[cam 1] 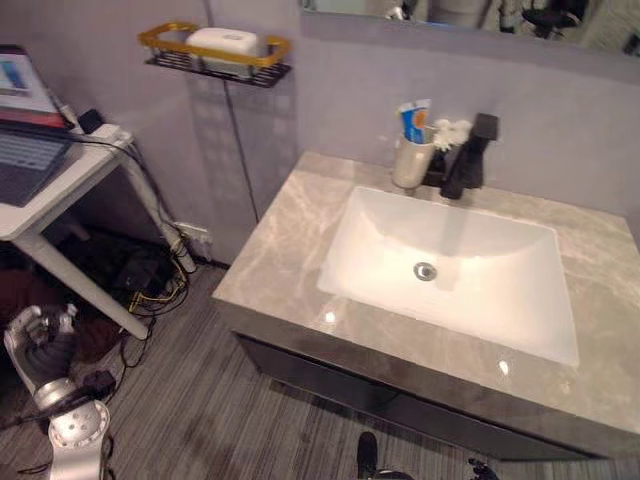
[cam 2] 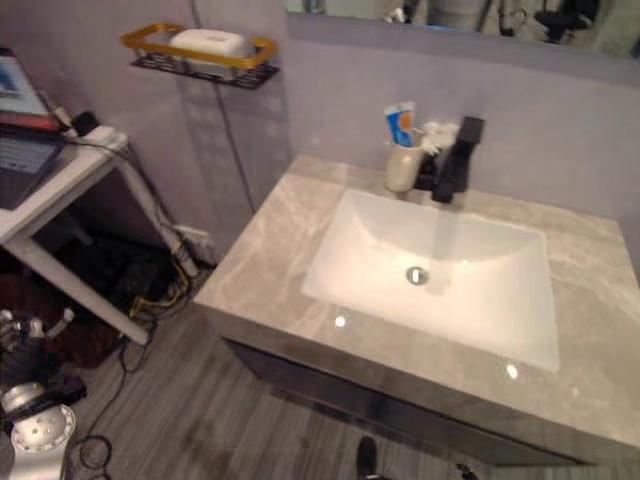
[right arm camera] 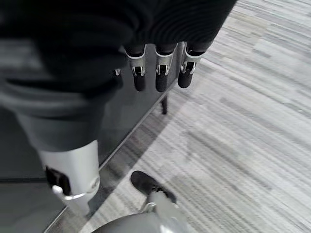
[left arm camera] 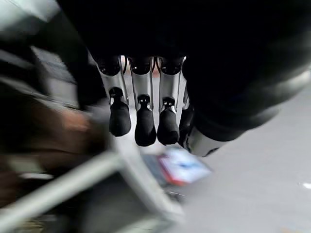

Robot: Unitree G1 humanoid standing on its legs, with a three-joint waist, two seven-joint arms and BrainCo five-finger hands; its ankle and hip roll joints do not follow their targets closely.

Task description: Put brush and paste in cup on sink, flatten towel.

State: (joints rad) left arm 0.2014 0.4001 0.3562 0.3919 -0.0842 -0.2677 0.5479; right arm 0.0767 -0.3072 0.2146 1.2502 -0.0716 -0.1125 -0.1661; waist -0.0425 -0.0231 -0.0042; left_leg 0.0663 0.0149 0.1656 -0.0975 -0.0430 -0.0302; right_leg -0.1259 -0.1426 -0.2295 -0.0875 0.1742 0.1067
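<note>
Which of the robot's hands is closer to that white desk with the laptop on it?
Left. Its left hand is held up beside the white desk; the right hand hangs over striped floor beside a dark panel.

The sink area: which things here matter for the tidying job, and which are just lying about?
For the job:
cup, by the tap
paste, standing in the cup
sink

Just lying about:
soap on the wall rack
tap
laptop on the side table
</note>
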